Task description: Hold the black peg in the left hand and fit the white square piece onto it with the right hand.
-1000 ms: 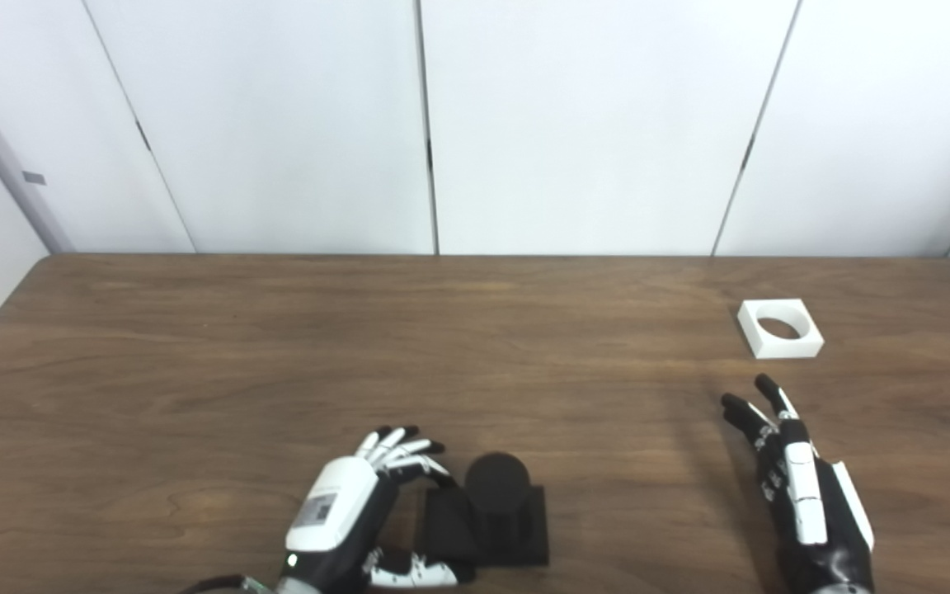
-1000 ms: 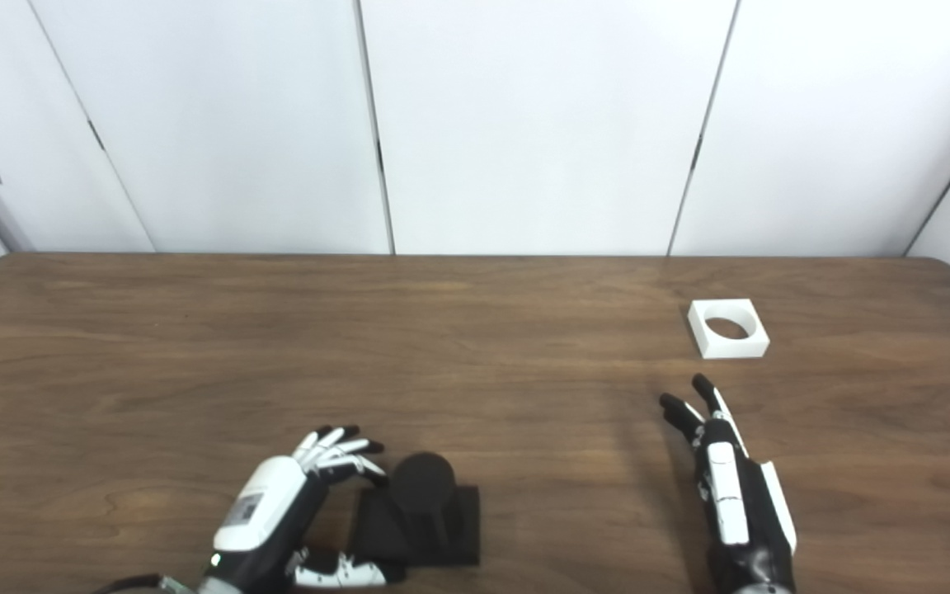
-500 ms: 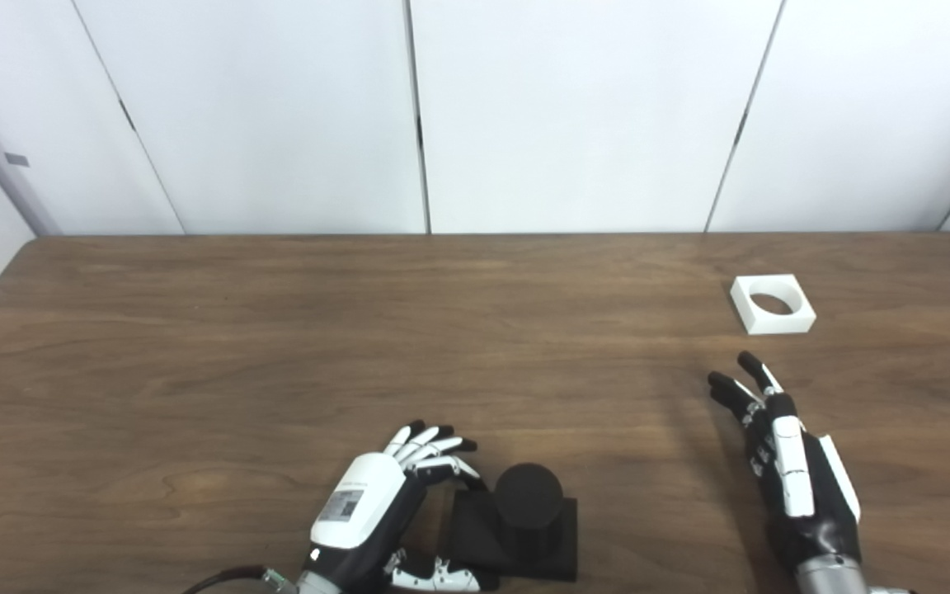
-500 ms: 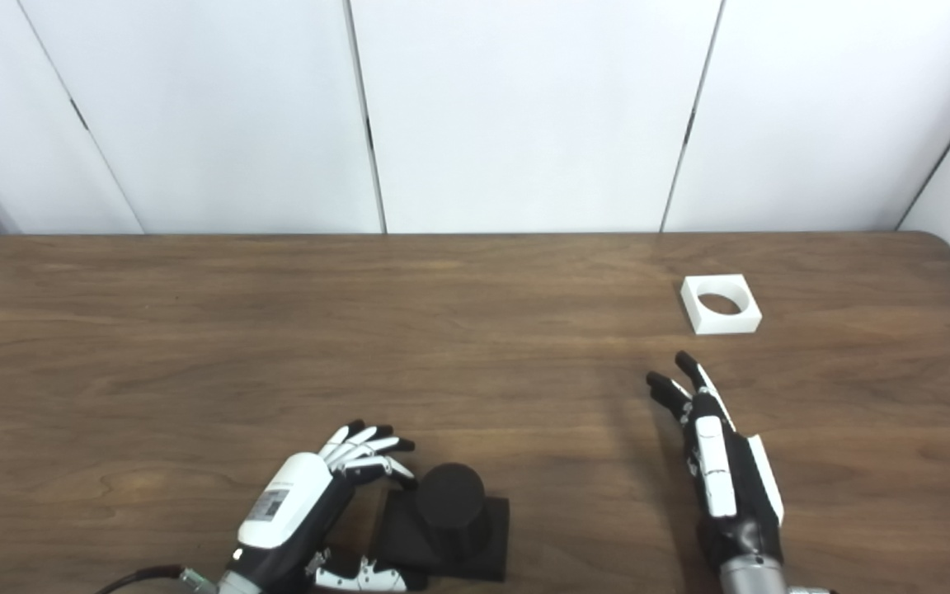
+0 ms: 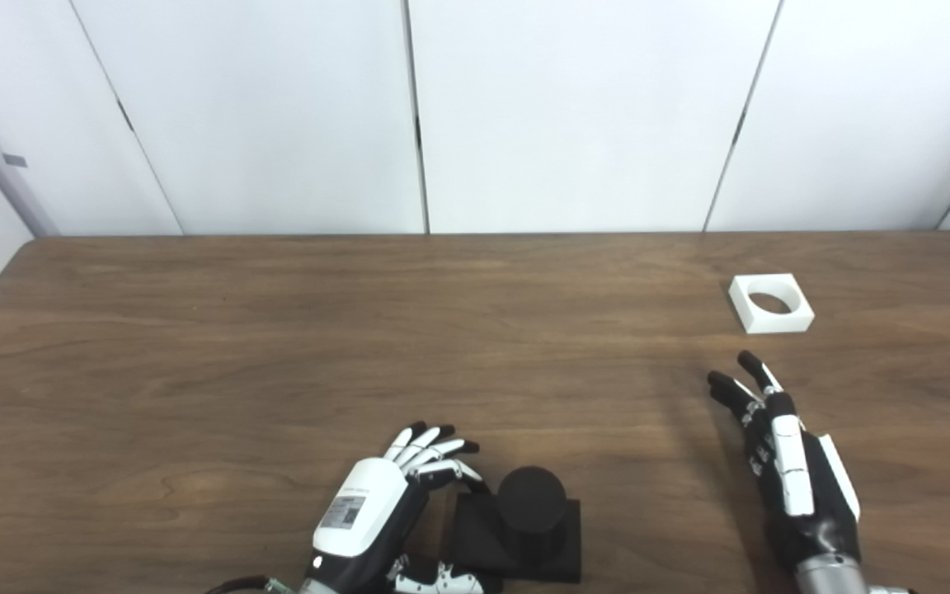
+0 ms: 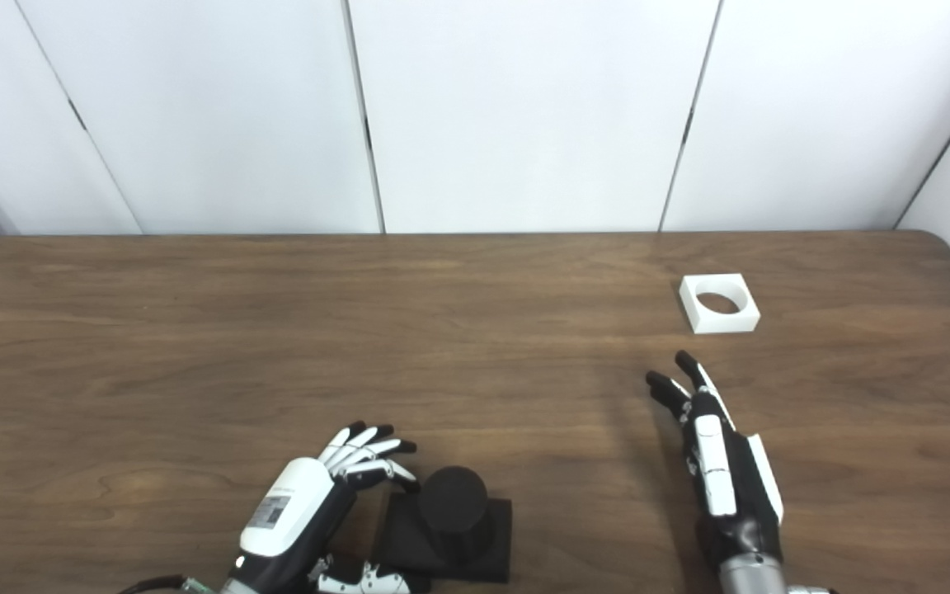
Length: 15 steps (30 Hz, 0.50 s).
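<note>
The black peg (image 5: 529, 505), a short round post on a square black base (image 5: 561, 551), stands near the table's front edge. My left hand (image 5: 376, 516) is part shut on the base's left side, fingers at its far corner and thumb along the front, holding it. The white square piece (image 5: 771, 303) with a round hole lies flat at the far right. My right hand (image 5: 788, 462) is open above the table, fingers stretched toward the piece but well short of it.
The brown wooden table (image 5: 277, 346) fills the view, with white wall panels (image 5: 574, 115) behind its far edge. The table's right edge runs close to the white piece.
Between the oldest frames and half a second ago the camera tilted, shifting the whole picture. Since then the left hand has stayed beside the base. The right hand has hardly moved.
</note>
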Available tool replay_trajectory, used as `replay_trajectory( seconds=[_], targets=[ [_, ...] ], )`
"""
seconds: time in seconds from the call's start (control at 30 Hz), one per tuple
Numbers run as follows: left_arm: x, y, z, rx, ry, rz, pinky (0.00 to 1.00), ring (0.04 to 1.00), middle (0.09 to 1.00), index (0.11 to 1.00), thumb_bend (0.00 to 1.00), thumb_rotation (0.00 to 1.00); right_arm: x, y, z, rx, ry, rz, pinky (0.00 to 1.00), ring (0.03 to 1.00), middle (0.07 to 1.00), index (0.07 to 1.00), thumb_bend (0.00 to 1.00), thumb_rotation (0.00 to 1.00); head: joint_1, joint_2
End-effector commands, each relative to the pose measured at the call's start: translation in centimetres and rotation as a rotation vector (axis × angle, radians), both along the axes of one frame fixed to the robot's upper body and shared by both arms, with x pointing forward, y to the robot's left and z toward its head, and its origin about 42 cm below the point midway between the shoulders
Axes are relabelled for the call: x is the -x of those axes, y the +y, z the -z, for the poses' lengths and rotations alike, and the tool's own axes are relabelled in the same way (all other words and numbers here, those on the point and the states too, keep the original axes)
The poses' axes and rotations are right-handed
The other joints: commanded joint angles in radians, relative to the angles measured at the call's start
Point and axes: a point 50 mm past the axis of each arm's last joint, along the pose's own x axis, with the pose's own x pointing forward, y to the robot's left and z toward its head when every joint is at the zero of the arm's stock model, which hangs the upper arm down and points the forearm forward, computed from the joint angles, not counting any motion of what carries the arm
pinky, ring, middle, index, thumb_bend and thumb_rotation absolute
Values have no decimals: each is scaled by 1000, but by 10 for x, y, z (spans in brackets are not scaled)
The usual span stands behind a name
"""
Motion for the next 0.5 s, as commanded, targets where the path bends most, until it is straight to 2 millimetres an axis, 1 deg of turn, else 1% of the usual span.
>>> replay_trajectory(
  seconds=[0.0, 0.03, 0.17, 0.2, 0.23, 0.27, 0.33, 0.4, 0.43, 0.47],
  targets=[
    [-3, 0, -1, -20, -14, 0, 1000, 930, 843, 486, 506, 48, 3, 15, -2, -73, -38, 23, 1000, 885, 842, 941, 550, 959, 0, 1],
    [-4, 0, -1, -21, -15, -2, 1000, 926, 839, 486, 506, 48, 3, 15, -2, -79, -38, 24, 1000, 885, 840, 941, 549, 957, -26, -6],
    [-3, 0, -4, -32, 5, -5, 1000, 923, 834, 487, 506, 49, 2, 15, -1, -97, -40, 24, 1000, 878, 842, 942, 533, 953, -26, -6],
    [-4, 1, -6, -39, 15, -2, 1000, 928, 840, 487, 506, 48, 2, 15, -1, -97, -41, 25, 1000, 881, 841, 941, 534, 948, -53, -18],
    [-5, 2, -7, -42, 18, 2, 1000, 932, 843, 487, 506, 48, 1, 15, -2, -94, -42, 23, 1000, 879, 839, 941, 528, 947, -69, -20],
    [-5, 3, -7, -43, 19, 3, 1000, 932, 844, 488, 507, 47, 1, 15, -3, -89, -44, 21, 1000, 879, 839, 945, 523, 954, -69, -20],
    [-6, 6, -8, -38, 17, -3, 1000, 929, 839, 488, 508, 46, -1, 14, -7, -72, -46, 19, 1000, 890, 840, 952, 514, 964, -102, -25],
    [-8, 9, -8, -34, 18, -8, 1000, 927, 836, 488, 508, 45, -6, 9, -13, -33, -53, 24, 1000, 897, 840, 952, 548, 911, -119, -28],
    [-9, 10, -8, -33, 17, -8, 1000, 928, 837, 488, 508, 45, -10, 5, -17, -8, -63, 27, 1000, 886, 838, 947, 559, 842, -129, -31],
    [-9, 11, -9, -33, 16, -8, 1000, 928, 837, 488, 508, 45, -13, 2, -20, 9, -69, 29, 1000, 884, 838, 947, 557, 824, -129, -31]
  ],
)
